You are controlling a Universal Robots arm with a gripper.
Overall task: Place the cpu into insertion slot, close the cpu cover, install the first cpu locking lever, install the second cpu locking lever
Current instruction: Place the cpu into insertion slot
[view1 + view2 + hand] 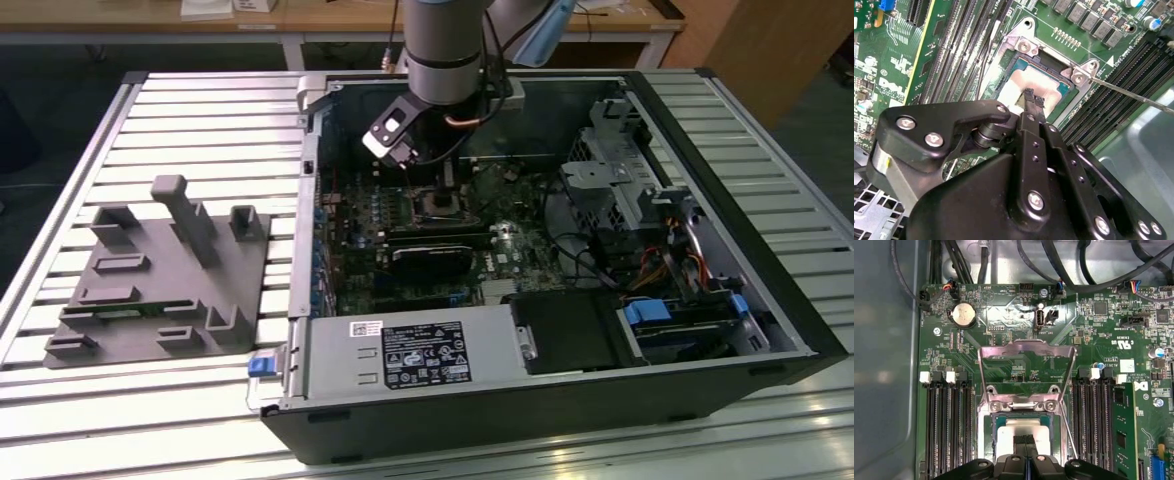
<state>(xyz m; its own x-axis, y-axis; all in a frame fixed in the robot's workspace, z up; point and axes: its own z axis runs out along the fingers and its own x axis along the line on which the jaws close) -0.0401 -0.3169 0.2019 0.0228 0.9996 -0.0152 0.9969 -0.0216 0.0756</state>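
**Exterior view, from its left to its right.** A slatted aluminium tabletop (200,110) carries one grey moulded fixture (160,270). Just beside the fixture lies one open black computer case (747,300), on its side. Wooden desks (334,18) stand behind the tabletop. One robot arm (447,50) reaches down into the case over the green motherboard (360,250). Its gripper (447,188) hangs directly over the insertion slot (441,207).

**First wrist view.** The jaws are narrow, with the tips pressed together and nothing visible between them. They sit at the face of the one cpu (1004,437); whether they touch it cannot be told. The cpu lies flat inside the insertion slot. One cpu cover (1026,346) stands open, tilted up from the socket's hinge edge. Two banks of memory slots (949,430) flank the socket, and one coin cell (963,315) sits beyond the cover.

**Second wrist view.** One thin locking lever (1134,94) runs out from a socket corner across the memory slots.
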